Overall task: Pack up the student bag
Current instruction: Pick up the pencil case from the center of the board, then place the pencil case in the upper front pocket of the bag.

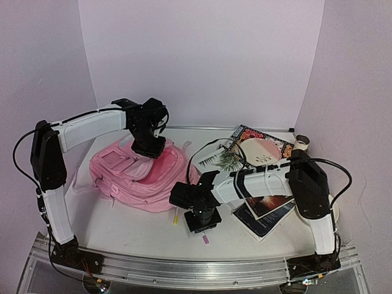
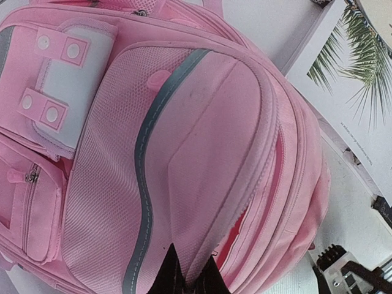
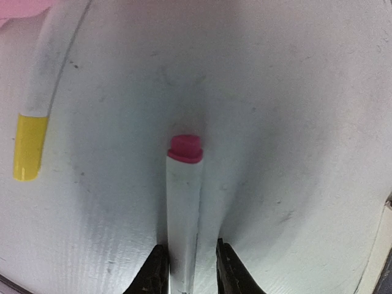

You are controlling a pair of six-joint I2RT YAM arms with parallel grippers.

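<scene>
The right gripper [image 3: 190,257] is low over the white table [image 3: 294,122], its two dark fingers standing narrowly apart astride the barrel of a slim white marker pen with a magenta cap [image 3: 184,208]. A sliver of table seems to show beside one finger, so I judge that the pen is bracketed but not yet pinched. A second white marker with a yellow cap [image 3: 33,104] lies apart from it, nearer the pink fabric. The left gripper [image 2: 188,272] is closed tight on a fold of fabric at the lip of the student bag [image 2: 202,135], a large soft pale-pink backpack. That grip seems meant to lift the flap so the darker pink slit of the main compartment [image 2: 245,226] gapes. The step in hand looks like picking up the magenta-capped pen as one item to pack. The next move calls for a firm squeeze on the round barrel, which could roll away, then a lift and a carry across to that narrow slit while the other arm holds it wide. The backpack lies on its back on the left half of the table with its front upward. It shows a mesh panel, a curved grey stripe, a white patch with pink snap tabs and a small zip pocket. A loose pile of books and printed sheets [image 1: 266,205] waits on the right side.
</scene>
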